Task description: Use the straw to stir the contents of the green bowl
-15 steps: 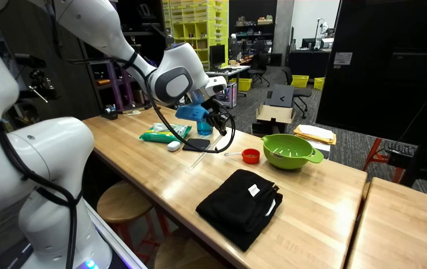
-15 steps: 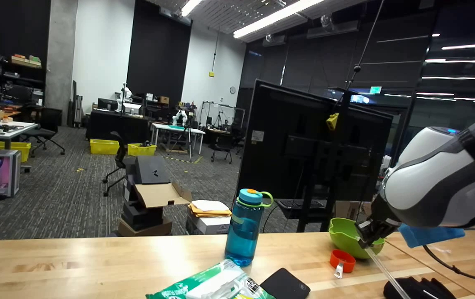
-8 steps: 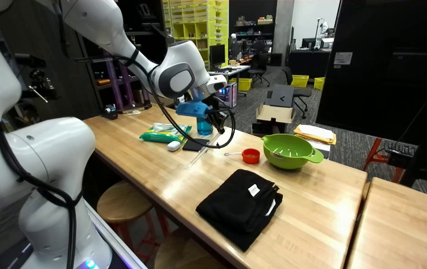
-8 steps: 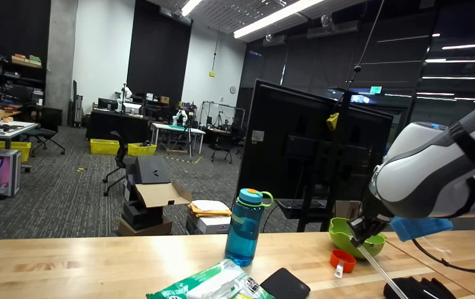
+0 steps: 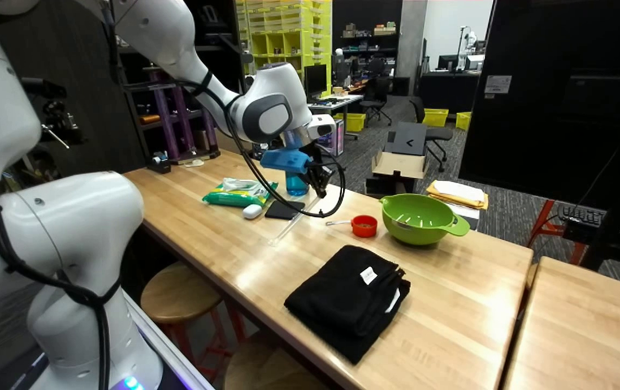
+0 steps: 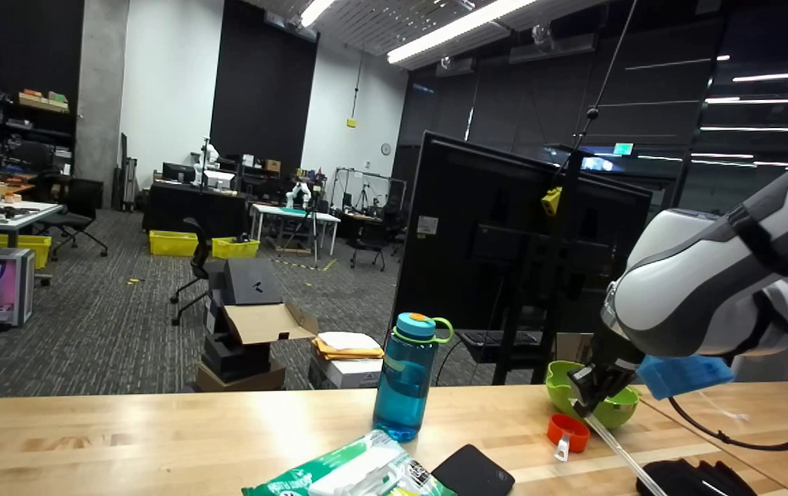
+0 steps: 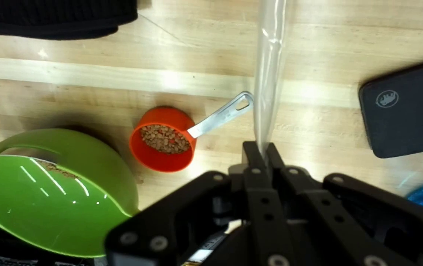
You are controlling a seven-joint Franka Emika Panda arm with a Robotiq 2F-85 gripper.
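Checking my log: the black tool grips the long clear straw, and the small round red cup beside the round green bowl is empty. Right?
The red cup isn't empty: the wrist view shows small brown pellets in it. The tool grips the straw, and the cup stands beside the bowl.

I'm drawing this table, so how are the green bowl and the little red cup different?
The green bowl is wide and lime green; the red cup is much smaller and red. The cup has a thin silver handle, while the bowl has a broad green handle. Both stand upright on the table, open at the top, and brown bits show inside both.
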